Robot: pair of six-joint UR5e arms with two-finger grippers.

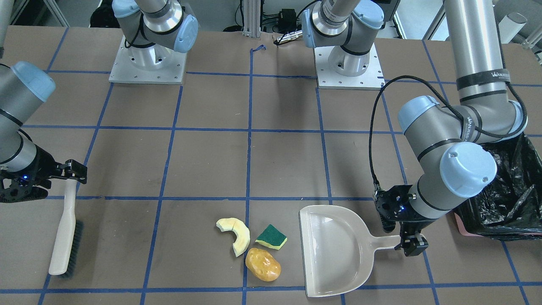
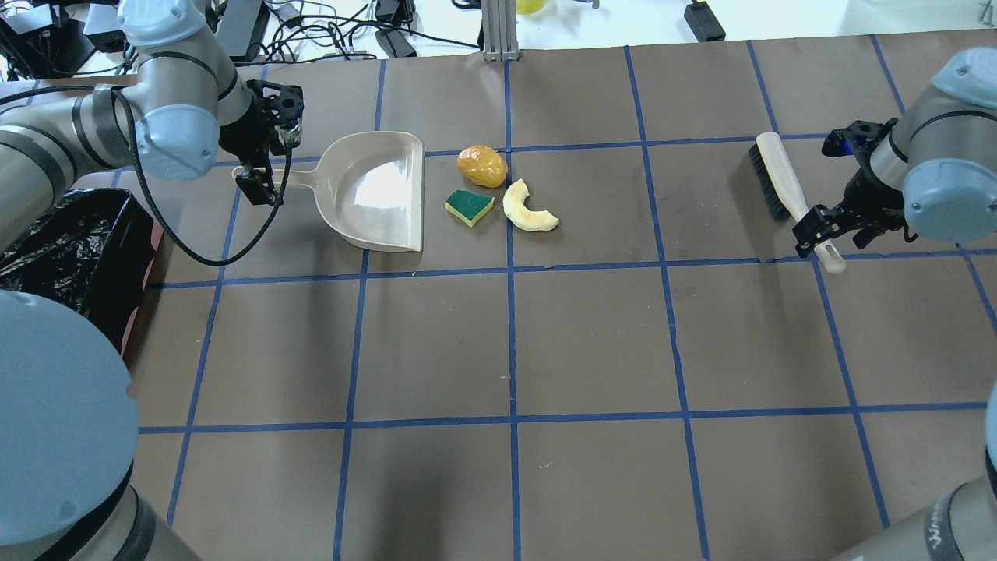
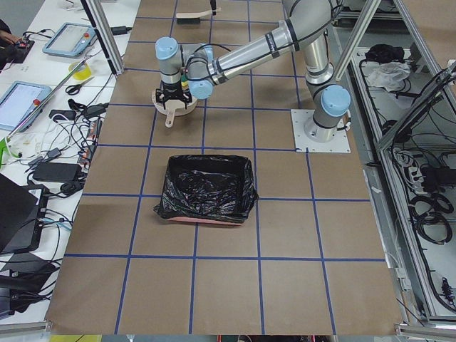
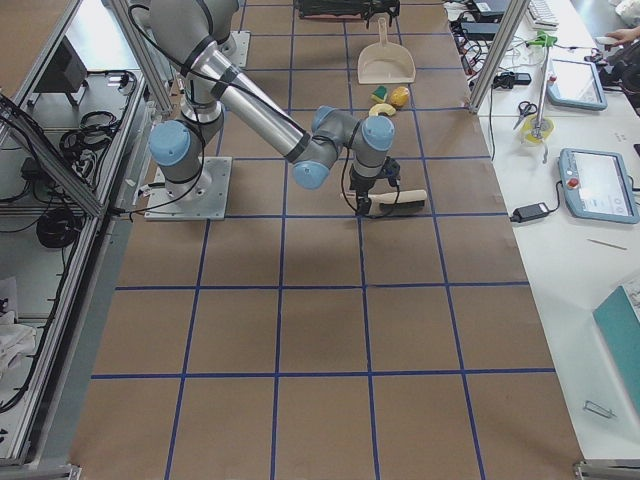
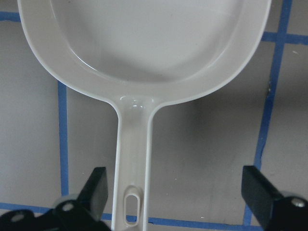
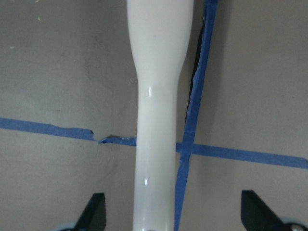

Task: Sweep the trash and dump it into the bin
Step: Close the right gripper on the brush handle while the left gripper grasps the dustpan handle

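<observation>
The trash lies together on the table: a pale yellow squash slice (image 1: pixel 237 235) (image 2: pixel 526 214), a green-and-yellow sponge wedge (image 1: pixel 271 236) (image 2: pixel 469 206) and a golden-brown potato lump (image 1: pixel 262 264) (image 2: pixel 481 166). A beige dustpan (image 1: pixel 334 250) (image 2: pixel 374 191) lies flat beside them, its mouth toward them. My left gripper (image 2: pixel 271 164) (image 1: pixel 400 237) is open, its fingers well above the dustpan handle (image 5: pixel 132 168). My right gripper (image 2: pixel 829 234) (image 1: pixel 55 180) is open astride the handle of the beige brush (image 6: pixel 159 96) (image 2: pixel 783 183). The bin (image 1: pixel 508 203) (image 2: pixel 70 249) stands behind the left arm.
The bin's black bag also shows in the exterior left view (image 3: pixel 206 189). Both arm bases (image 1: pixel 148 63) (image 1: pixel 349 63) stand at the robot's side of the table. Blue tape lines grid the brown surface. Cables and devices lie past the far edge (image 2: pixel 350 31).
</observation>
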